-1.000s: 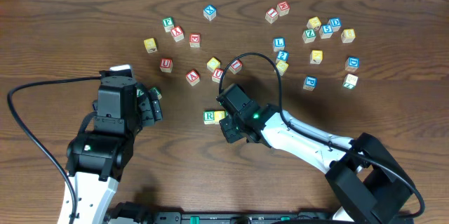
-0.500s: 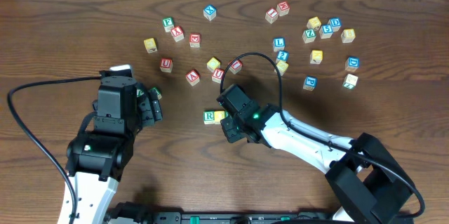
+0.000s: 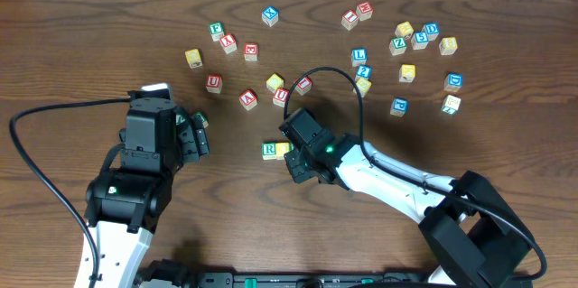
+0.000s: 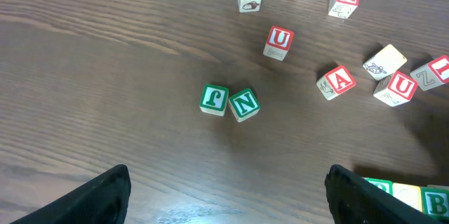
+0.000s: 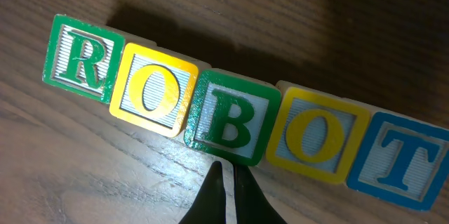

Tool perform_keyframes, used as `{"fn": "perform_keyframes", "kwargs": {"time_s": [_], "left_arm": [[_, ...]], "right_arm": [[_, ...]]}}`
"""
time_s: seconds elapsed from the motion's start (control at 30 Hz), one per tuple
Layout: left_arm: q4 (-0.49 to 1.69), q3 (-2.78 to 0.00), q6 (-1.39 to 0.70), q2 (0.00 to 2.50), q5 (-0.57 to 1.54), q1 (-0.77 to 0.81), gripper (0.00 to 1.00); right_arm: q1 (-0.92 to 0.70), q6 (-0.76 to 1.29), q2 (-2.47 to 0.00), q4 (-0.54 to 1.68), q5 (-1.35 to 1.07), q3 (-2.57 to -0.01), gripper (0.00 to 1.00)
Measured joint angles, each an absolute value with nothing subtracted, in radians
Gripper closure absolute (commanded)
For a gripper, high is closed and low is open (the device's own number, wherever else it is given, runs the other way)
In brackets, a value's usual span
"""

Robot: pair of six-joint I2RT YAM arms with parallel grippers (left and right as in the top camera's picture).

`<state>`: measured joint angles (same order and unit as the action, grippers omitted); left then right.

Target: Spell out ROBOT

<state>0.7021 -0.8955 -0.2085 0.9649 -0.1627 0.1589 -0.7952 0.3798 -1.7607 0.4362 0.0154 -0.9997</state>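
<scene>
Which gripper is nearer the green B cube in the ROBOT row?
Right. The right gripper, shut, points straight at the green B cube; the left gripper, open, hangs apart by the J cube and N cube.

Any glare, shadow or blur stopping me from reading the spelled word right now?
Right wrist: the ROBOT row is sharp and evenly lit, shadow only behind it; the shut right gripper is a dark silhouette. Left wrist: soft glare on the table at bottom, loose cubes crisp. Overhead: even light, but the right gripper hides most of the row.
</scene>
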Motion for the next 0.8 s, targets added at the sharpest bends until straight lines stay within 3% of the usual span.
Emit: {"fn": "perform_keyframes", "kwargs": {"time_s": [0.8], "left_arm": [[0.702,-0.896,-0.208,0.965,-0.163,0.159,0.13]], "right_arm": [[-0.861,0.390,-1.761,0.408,-0.023,-0.998,0.99]]}}
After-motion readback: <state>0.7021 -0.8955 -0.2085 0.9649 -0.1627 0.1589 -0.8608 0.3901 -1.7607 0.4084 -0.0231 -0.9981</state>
